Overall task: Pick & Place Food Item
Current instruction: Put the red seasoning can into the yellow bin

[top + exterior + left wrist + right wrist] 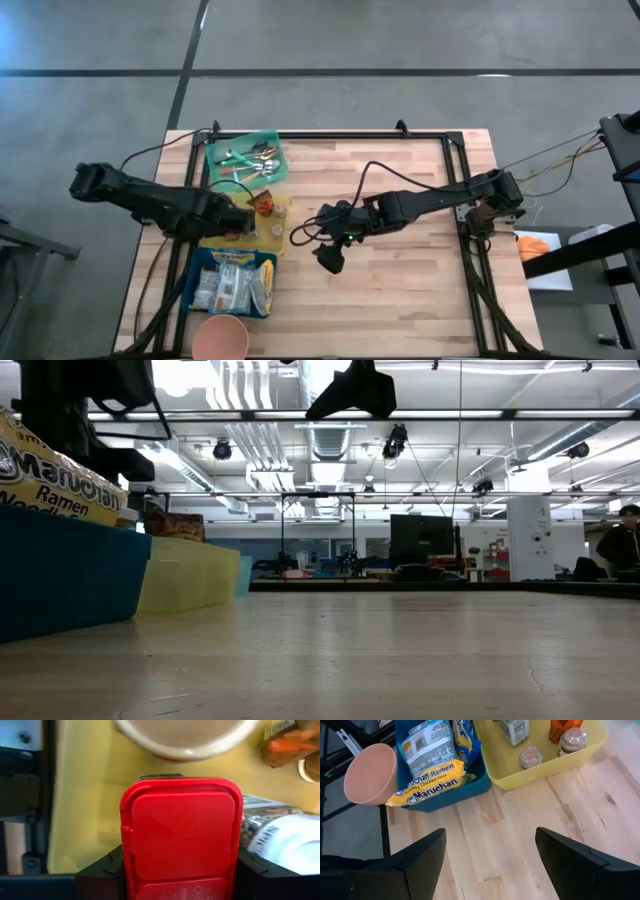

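A container with a red flip-top lid [180, 830] sits between the fingers of my left gripper [180, 872], which points straight down over the yellow bin [85, 795]. In the high view that gripper [238, 218] is over the bin's left part and hides the container. The bin also holds a jar with a white lid [287, 842], an orange packet [290, 745] and a cream round top [185, 737]. My right gripper [490, 865] hangs open above bare wood at the table's middle [330, 258]. My left gripper pinches the red-lidded container between its two fingers, one on each side of the lid [125, 860]. The fingers come from above, pointing down. The container stands upright with its lid up. The lid hides its base, so whether it rests on the bin floor does not show.
A blue bin [235, 285] with ramen packets [427, 777] lies near the front left, with a pink bowl [220, 338] at the table's near edge. A green bin of utensils [245, 160] is at the far left. Bare wood [400, 290] spreads to the right.
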Motion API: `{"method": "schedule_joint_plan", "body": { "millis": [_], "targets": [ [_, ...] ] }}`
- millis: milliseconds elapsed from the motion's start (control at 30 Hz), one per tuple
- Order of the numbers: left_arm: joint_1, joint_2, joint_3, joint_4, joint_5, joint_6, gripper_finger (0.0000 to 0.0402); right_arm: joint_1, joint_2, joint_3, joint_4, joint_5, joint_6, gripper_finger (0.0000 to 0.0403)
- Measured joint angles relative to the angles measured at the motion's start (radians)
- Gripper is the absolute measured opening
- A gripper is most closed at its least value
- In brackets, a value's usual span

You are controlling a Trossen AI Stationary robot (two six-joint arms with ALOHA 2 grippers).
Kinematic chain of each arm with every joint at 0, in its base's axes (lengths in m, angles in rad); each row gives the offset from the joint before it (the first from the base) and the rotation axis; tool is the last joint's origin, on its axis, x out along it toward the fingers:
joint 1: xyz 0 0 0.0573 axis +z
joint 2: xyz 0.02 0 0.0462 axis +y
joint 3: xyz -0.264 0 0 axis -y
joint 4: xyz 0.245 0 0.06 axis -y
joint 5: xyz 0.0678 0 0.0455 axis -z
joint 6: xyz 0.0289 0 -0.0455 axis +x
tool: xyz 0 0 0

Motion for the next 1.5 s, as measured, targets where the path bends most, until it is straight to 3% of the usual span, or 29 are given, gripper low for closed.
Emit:
{"method": "schedule_joint_plan", "body": {
  "millis": [267,900,1167,1500],
  "targets": [
    [0.037,0.108,0.0,0.163,0.003,0.086,0.0209,0.0,0.0,0.0,-0.001,0.0,-0.015,0.0302],
    [0.057,0.183,0.002,0.198,0.012,0.157,0.0211,0.0,0.0,0.0,-0.002,-0.002,-0.034,0.0302],
    [0.057,0.169,0.001,0.196,0.014,0.187,0.0338,0.0,0.0,0.0,-0.002,-0.002,-0.033,0.0302],
    [0.057,0.127,0.0,0.193,0.022,0.213,0.0392,0.0,0.0,0.0,-0.002,-0.002,-0.028,0.0302]
  ]
}}
